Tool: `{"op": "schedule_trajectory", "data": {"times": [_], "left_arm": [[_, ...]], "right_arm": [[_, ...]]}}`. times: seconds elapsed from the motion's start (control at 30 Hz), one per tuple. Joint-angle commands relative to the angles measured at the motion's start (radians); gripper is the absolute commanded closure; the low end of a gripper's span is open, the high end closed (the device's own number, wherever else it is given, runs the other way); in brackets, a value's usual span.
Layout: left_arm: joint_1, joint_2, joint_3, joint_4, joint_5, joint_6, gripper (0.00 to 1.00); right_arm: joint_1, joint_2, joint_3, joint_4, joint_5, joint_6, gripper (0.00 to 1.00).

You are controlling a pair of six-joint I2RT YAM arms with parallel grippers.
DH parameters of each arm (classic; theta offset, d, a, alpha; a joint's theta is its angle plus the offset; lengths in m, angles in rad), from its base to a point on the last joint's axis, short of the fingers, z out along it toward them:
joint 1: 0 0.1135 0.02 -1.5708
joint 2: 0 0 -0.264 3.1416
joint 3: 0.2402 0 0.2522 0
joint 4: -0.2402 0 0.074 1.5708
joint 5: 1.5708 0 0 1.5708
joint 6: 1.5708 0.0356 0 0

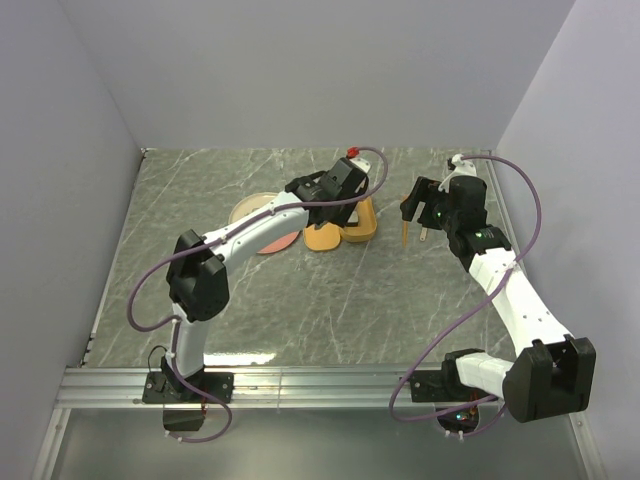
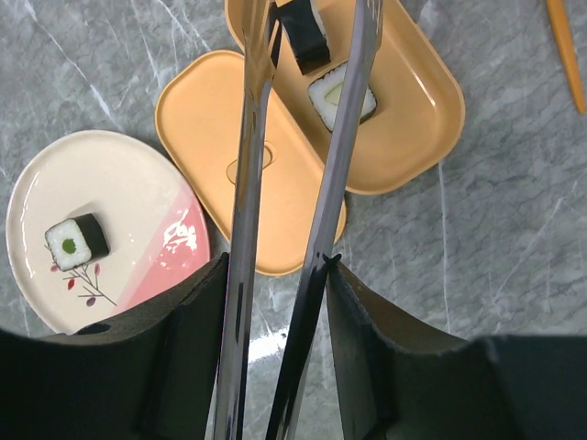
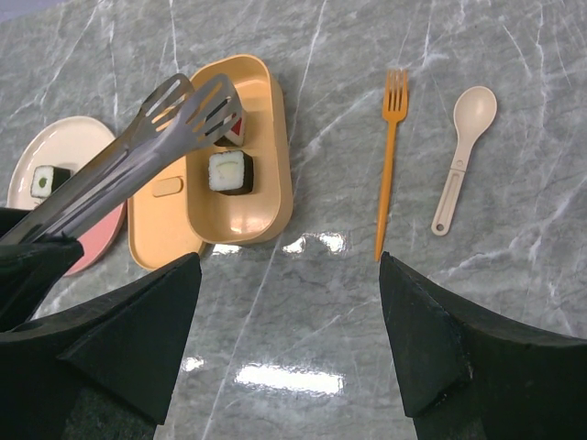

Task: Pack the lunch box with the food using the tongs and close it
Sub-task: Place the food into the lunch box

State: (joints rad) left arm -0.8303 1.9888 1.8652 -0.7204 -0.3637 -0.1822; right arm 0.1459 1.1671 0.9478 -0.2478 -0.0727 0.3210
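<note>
The left claw is pinching the tongs near where their arms converge, one pad pressed on each arm. The two slim grey arms run from it toward 12 o'clock and stand apart at the tips.

The lunch box lies at this claw's 12 to 1 o'clock, beneath the tong tips, open on the grey marbled tabletop. It is an orange-tan tray with rounded ends. Inside sit a green-centred sushi piece and a red-centred sushi piece. The red one is right by the slotted tong tips; whether they touch it I cannot tell.

The flat matching lid lies at 11 o'clock, with the box's edge overlapping it. A third sushi piece rests on the cream-and-pink plate at 9 o'clock.

The right claw is spread wide and grips nothing. The box is at its 11 o'clock, and an orange fork and beige spoon are at 1 o'clock.
</note>
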Motion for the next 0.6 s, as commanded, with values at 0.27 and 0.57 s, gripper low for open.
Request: {"op": "schedule_trajectory", "data": {"times": [0.27, 0.57], "left_arm": [[0.016, 0.022, 0.028, 0.049, 0.043, -0.034, 0.5], [0.014, 0.033, 0.034, 0.068, 0.094, -0.051, 0.5]], "right_arm": [[-0.006, -0.021, 0.008, 0.022, 0.007, -0.005, 0.15], [-0.005, -0.021, 0.009, 0.018, 0.004, -0.005, 0.15]]}}
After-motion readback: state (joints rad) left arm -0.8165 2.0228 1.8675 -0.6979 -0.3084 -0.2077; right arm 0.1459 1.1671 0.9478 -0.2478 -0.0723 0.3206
